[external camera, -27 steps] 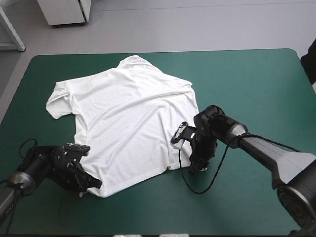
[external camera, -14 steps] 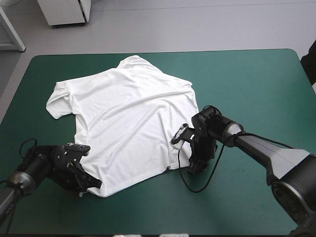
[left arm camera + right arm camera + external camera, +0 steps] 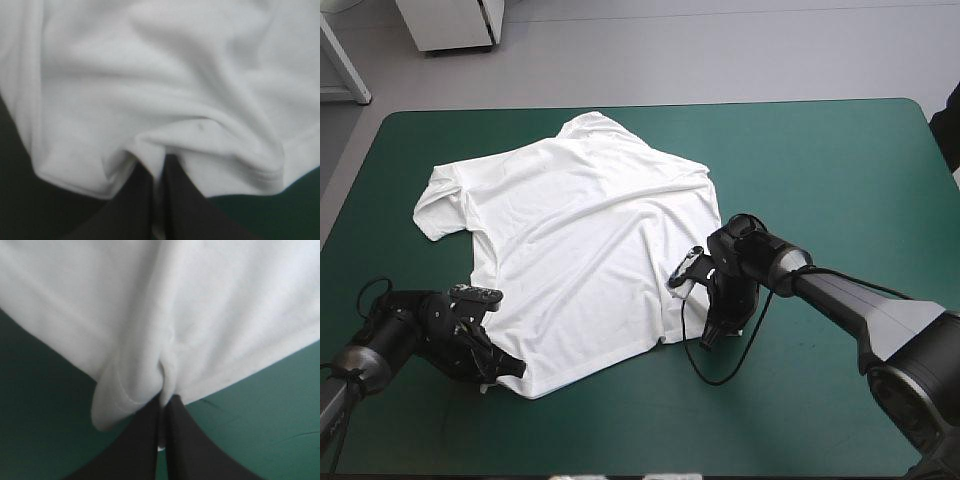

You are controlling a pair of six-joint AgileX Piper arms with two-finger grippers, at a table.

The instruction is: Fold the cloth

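1. This was probably a robotics lab or test room: two robot arms [image 3: 865, 300] stood at one table [image 3: 880, 102] with a teal-green cover [image 3: 820, 170].
2. Beyond it lay bare grey floor [image 3: 740, 60] and a plain white cabinet [image 3: 450, 25], only partly seen.

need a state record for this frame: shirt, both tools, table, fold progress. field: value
T-shirt: white, spread flat, hem toward the table's near edge
left tool: shut on the T-shirt at the hem's left corner, low at the table
right tool: shut on the T-shirt at the hem's right corner, fabric bunched in its grip
table: teal-green cover
fold progress: no fold visible yet
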